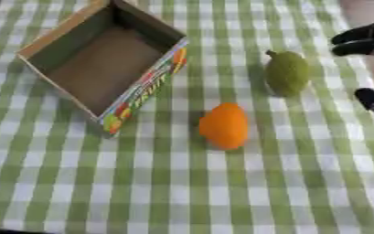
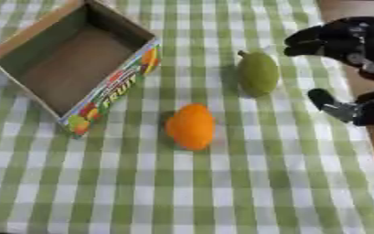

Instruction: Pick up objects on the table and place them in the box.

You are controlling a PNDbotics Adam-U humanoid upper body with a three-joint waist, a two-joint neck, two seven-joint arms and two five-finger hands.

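Reaching for the green fruit [image 2: 258,73] | your right hand [image 2: 346,41] hangs just beside it, fingers spread, empty | close thumb and fingers round its middle | box [image 2: 29,34] lies empty far-left.

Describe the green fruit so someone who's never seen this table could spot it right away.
Start at the open cardboard box on the green checked cloth. Right of it lie two fruits; the green fruit is the farther, nearest the black right hand. Its neighbour is orange.
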